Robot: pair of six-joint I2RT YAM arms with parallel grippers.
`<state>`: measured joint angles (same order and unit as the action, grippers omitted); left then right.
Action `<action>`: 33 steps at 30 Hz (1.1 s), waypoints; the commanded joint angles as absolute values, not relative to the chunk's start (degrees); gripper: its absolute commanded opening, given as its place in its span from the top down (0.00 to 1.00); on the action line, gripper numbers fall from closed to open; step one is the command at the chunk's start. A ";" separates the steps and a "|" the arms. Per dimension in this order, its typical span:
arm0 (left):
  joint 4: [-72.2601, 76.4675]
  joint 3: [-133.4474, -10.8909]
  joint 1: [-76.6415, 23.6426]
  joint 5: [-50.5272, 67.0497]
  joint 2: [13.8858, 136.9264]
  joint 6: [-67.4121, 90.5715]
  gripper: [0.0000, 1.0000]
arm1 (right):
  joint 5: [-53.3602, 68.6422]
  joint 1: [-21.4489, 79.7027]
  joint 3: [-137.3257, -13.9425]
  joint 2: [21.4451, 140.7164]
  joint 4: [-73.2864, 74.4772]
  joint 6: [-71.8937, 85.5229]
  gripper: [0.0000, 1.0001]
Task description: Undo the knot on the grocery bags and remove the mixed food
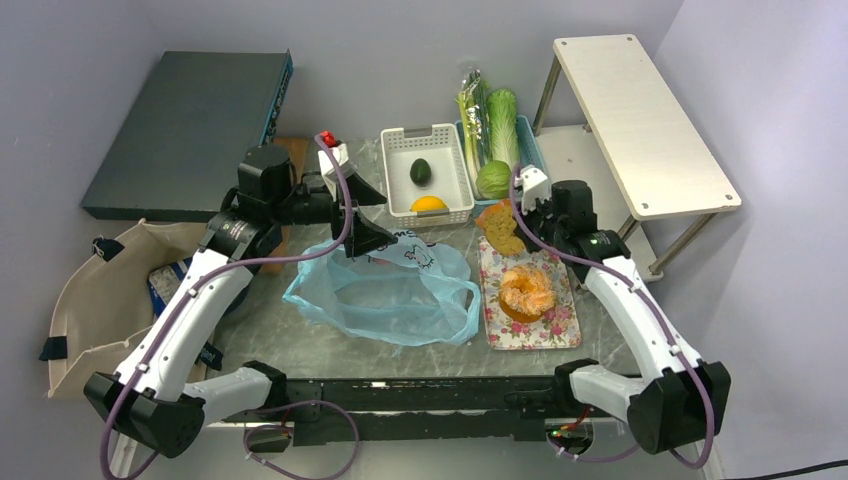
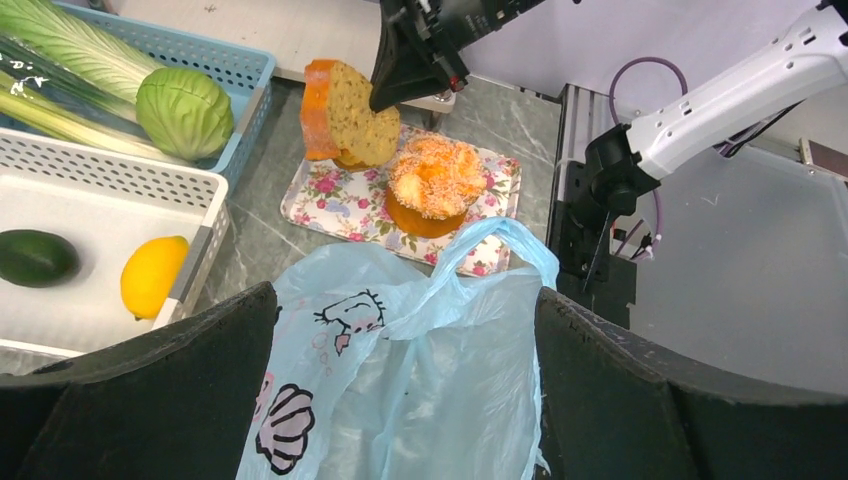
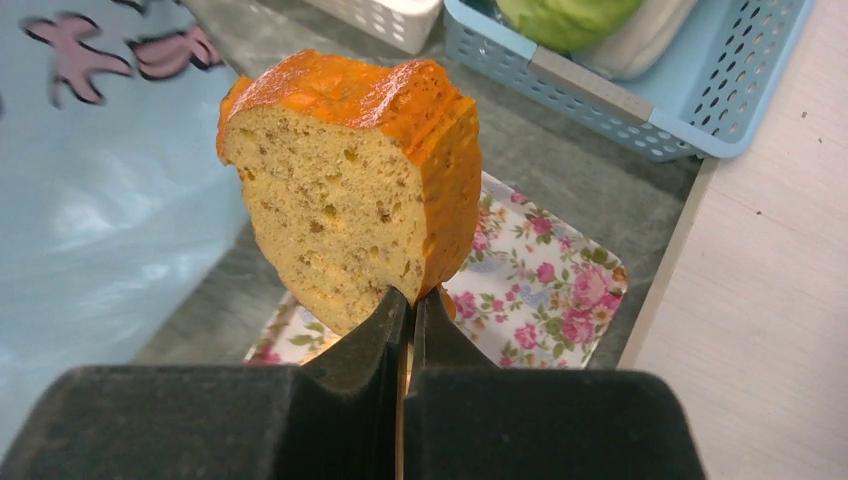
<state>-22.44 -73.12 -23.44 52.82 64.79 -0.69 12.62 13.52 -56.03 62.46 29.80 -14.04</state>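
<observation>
Two bags [image 1: 390, 300] [image 1: 85, 300], two baskets [image 1: 425, 130] [image 1: 531, 146], one tray [image 1: 548, 336]

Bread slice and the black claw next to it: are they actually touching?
Touching. The right wrist view shows the right gripper closed, its fingertips pinching the lower edge of the bread with no gap.

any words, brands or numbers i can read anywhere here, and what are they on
None can be read.
blue bag: black cartoon prints only, a shell and a small figure; no letters show.
stalk wrapper: white marks, too blurred to read.
packet in the tote: print too small to read.
</observation>
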 commanded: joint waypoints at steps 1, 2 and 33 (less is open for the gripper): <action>-23.59 -74.15 -23.36 52.29 63.21 -3.17 0.01 | 8.35 13.35 -53.96 64.79 24.76 -21.63 1.00; -23.52 -74.02 -23.38 52.34 63.05 -3.02 0.01 | 7.59 13.36 -53.54 66.07 24.12 -22.45 1.00; -26.16 -74.94 -23.36 52.51 64.21 -5.80 0.00 | 9.33 10.68 -60.10 89.43 37.45 -33.81 1.00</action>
<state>-24.88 -73.12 -23.44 52.18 64.58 -3.09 10.92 12.25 -56.21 88.09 40.18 -35.07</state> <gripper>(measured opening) 0.994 0.020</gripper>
